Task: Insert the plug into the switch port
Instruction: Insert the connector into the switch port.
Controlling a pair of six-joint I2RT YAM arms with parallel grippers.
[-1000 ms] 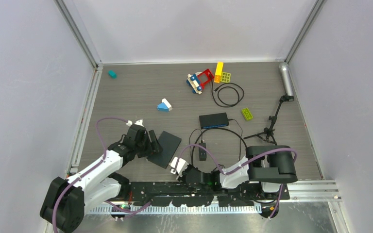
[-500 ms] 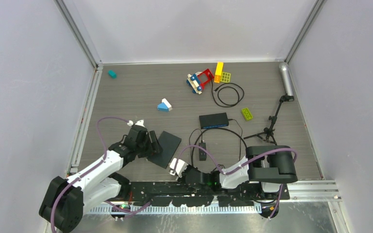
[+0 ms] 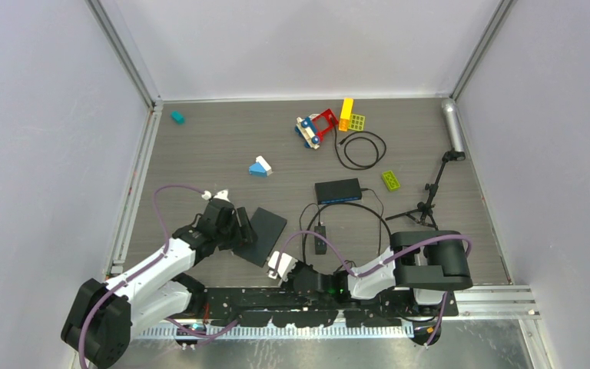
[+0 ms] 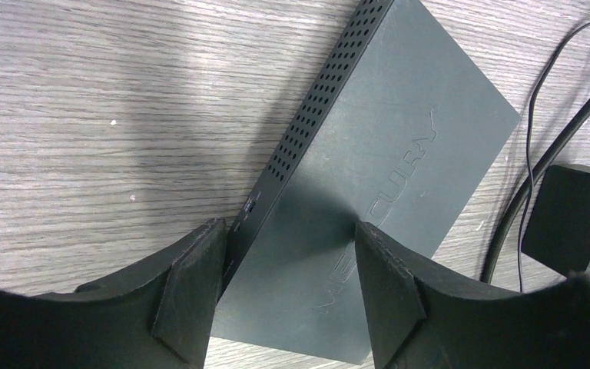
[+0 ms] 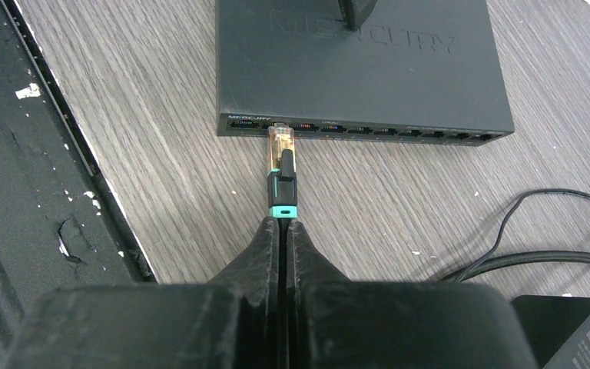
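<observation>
Near worktop's [image 5: 123, 115] front: flat dark-grey metal switch [image 5: 365, 69], left fingers [image 4: 192, 296] wide astride it. Clear teal-collared plug [image 5: 283, 165] pinched in right fingers [image 5: 265, 246], tip at port [image 5: 279, 125]; skew could jam it.

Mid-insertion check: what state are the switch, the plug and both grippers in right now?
switch, lying flat, port row facing the right gripper.
plug, clear tip at a port mouth near the row's left end, most of its body outside.
right gripper, shut on the plug's rear end.
left gripper, open, fingers astride the switch's vented side.
</observation>
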